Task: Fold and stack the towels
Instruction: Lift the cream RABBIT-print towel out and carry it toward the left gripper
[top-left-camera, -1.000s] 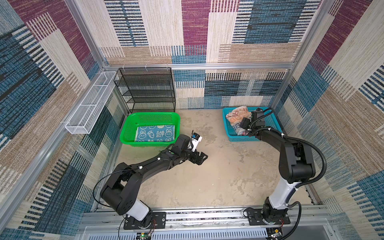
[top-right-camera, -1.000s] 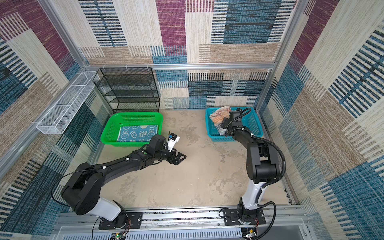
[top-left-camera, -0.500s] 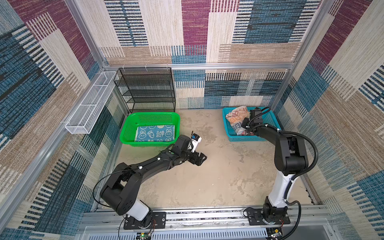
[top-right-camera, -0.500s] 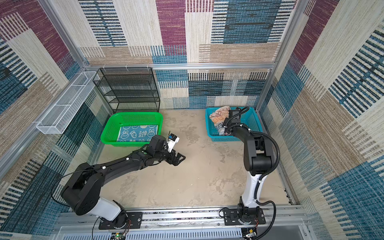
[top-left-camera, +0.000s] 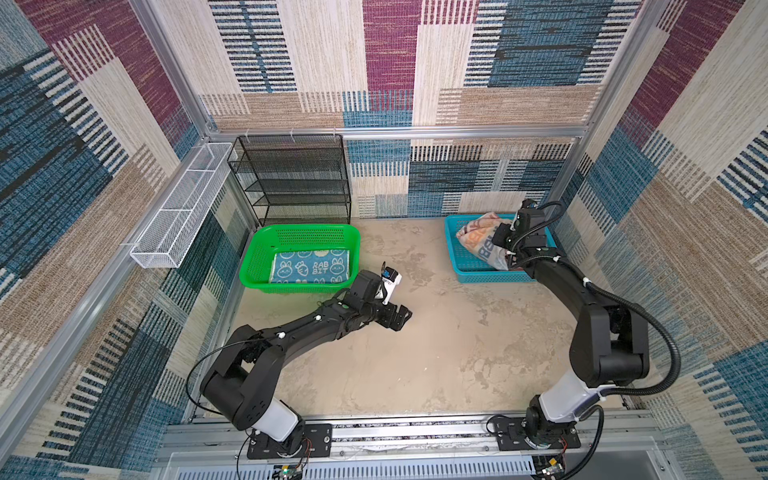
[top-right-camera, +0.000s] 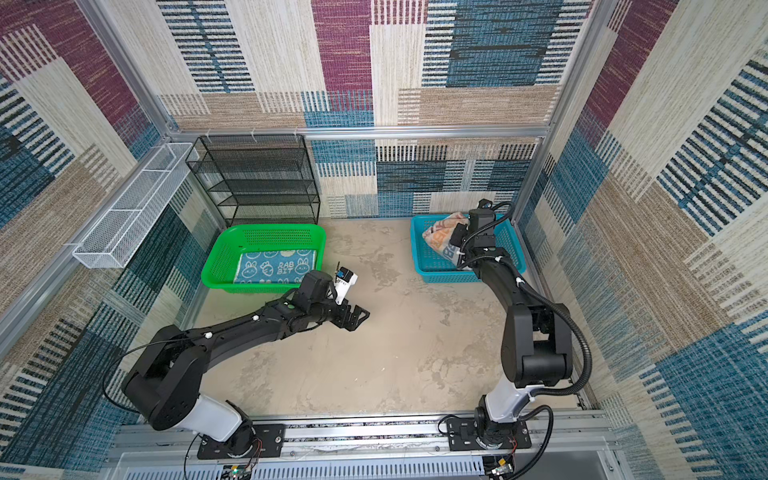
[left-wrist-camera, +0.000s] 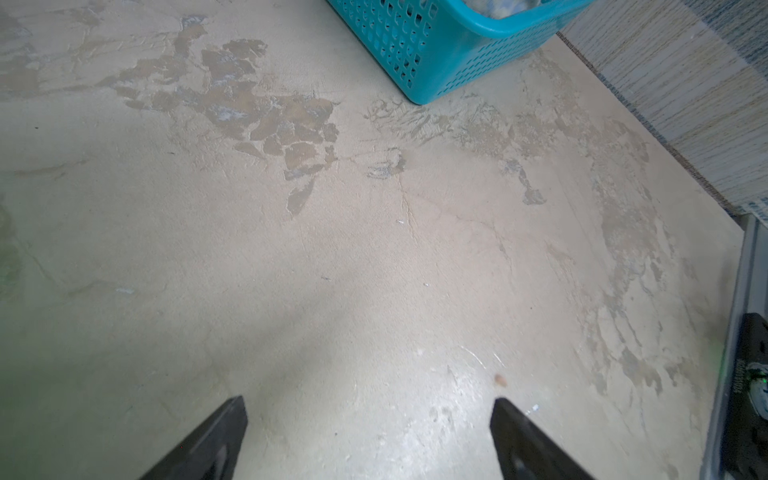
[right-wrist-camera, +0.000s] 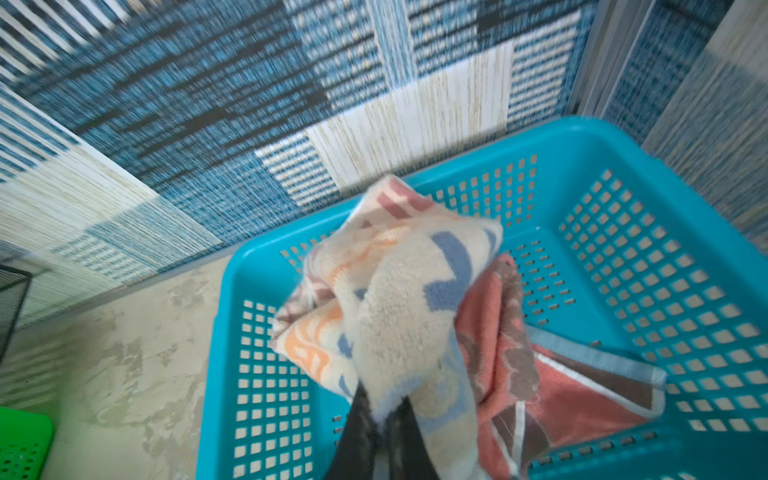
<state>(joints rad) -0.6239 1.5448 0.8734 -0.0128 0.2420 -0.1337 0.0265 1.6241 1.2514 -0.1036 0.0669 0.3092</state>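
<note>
A crumpled whitish towel (right-wrist-camera: 399, 299) with orange and blue letters rises out of the blue basket (right-wrist-camera: 665, 208). My right gripper (right-wrist-camera: 384, 411) is shut on a fold of it. Beneath it in the basket lies a coral towel (right-wrist-camera: 582, 399). Both top views show the whitish towel (top-left-camera: 478, 239) (top-right-camera: 440, 239) bunched at the right gripper (top-left-camera: 500, 237). The blue rabbit towel (top-left-camera: 311, 268) lies flat in the green basket (top-left-camera: 257, 266). My left gripper (left-wrist-camera: 368, 405) hangs open over bare floor, holding nothing, just in front of the green basket (top-right-camera: 216, 266).
A black mesh rack (top-left-camera: 299, 178) stands against the back wall behind the green basket. A white wire basket (top-left-camera: 183, 208) hangs on the left wall. The blue basket (left-wrist-camera: 436, 62) sits in the back right corner, close to both walls.
My right gripper has shut on the whitish towel in the blue basket, and its arm has drawn in and risen a little. The left arm has hardly moved.
</note>
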